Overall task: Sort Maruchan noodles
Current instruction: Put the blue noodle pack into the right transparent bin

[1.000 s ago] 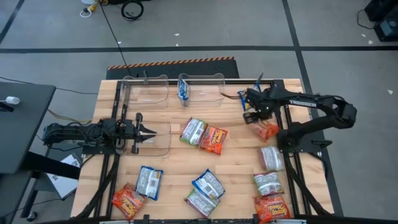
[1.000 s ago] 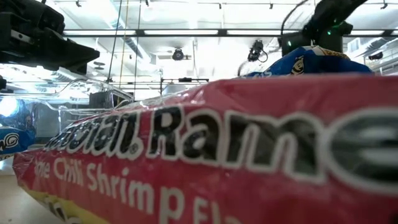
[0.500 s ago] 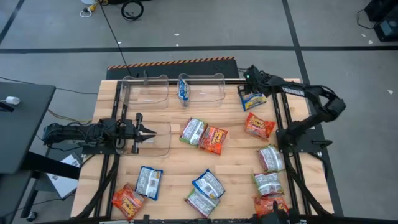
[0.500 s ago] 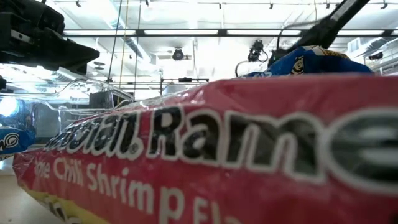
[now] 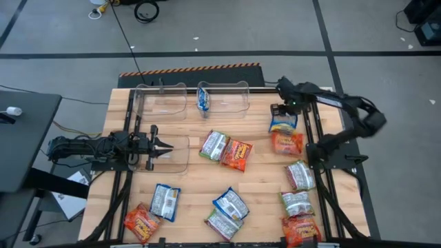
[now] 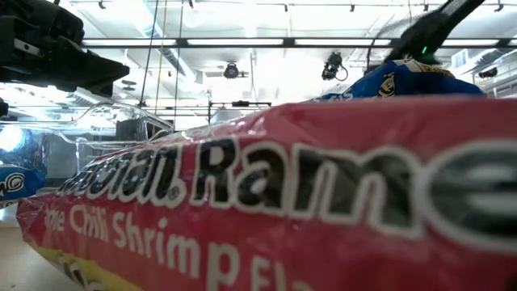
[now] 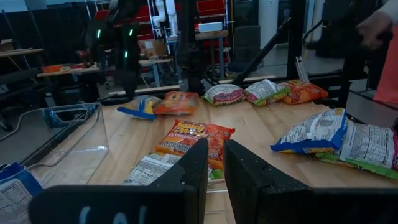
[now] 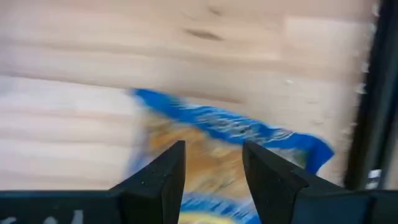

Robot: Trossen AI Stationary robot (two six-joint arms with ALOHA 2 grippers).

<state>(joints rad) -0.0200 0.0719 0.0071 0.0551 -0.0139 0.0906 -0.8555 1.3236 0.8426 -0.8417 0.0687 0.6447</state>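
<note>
Blue packet point(image 5: 282, 122) lies under my right gripper point(image 5: 284, 110), fingers parted, gripping nothing I can see. Left gripper point(image 5: 160, 145) waits nearly closed, empty, over a clear bin point(image 5: 180, 162).

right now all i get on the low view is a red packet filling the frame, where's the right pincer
Observer: The right pincer is over a blue-and-yellow packet near the table's far right corner.
Operator: is it gripping that one
Observer: No. In the right wrist view its fingers stand apart, with the packet lying beyond them.
Operator: anything in a bin yet
Observer: One blue packet lies in a clear bin at the far edge. The left pincer waits over another clear bin on the left.
</note>
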